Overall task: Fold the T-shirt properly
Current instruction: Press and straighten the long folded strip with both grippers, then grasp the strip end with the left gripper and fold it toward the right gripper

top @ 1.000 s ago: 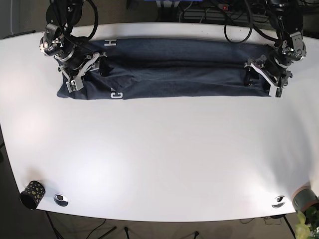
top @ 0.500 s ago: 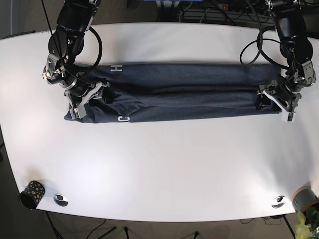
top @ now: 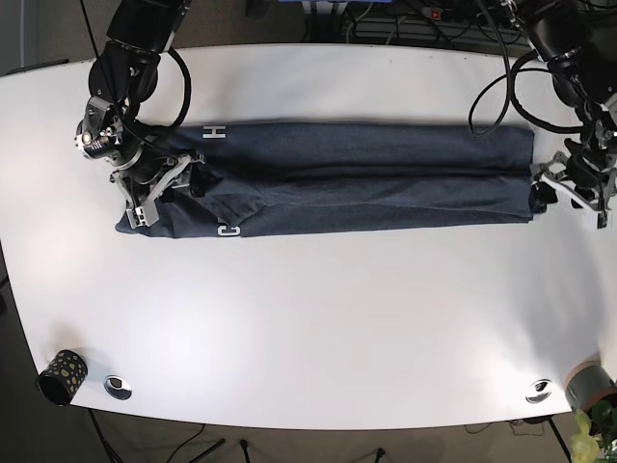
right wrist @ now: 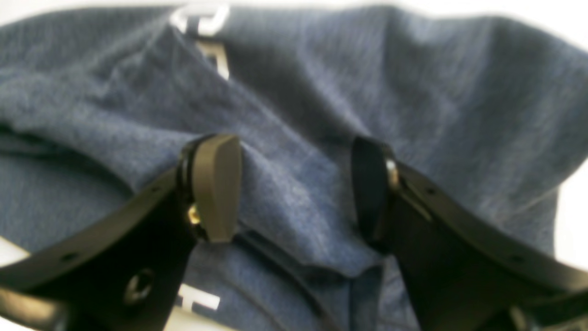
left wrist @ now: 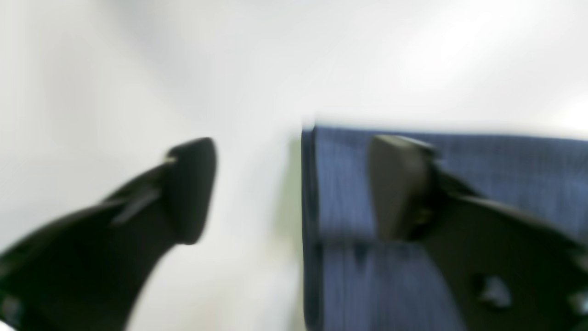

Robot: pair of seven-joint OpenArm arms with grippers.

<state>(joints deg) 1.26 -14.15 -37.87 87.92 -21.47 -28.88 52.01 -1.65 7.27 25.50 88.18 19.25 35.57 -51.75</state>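
White counter [top: 308, 318] carries the T-shirt [top: 357, 178], stretched into a long narrow band along its far side. Both sets of fingers stand parted, gripping nothing: the left gripper [left wrist: 294, 188] straddles the hem edge, though blur makes contact uncertain; the right gripper [right wrist: 294, 188] sits over rumpled cloth. Next comes regrasping the ends for a crosswise fold. A spotted cup [top: 63, 374] sits well clear.

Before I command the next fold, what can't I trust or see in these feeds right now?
- Left wrist view: motion blur; whether the left gripper touches the folded navy-blue T-shirt hem is unclear.
- Right wrist view: the right gripper covers the cloth beneath; white lettering is cut off.
- Base view: the layers under the fold are hidden.
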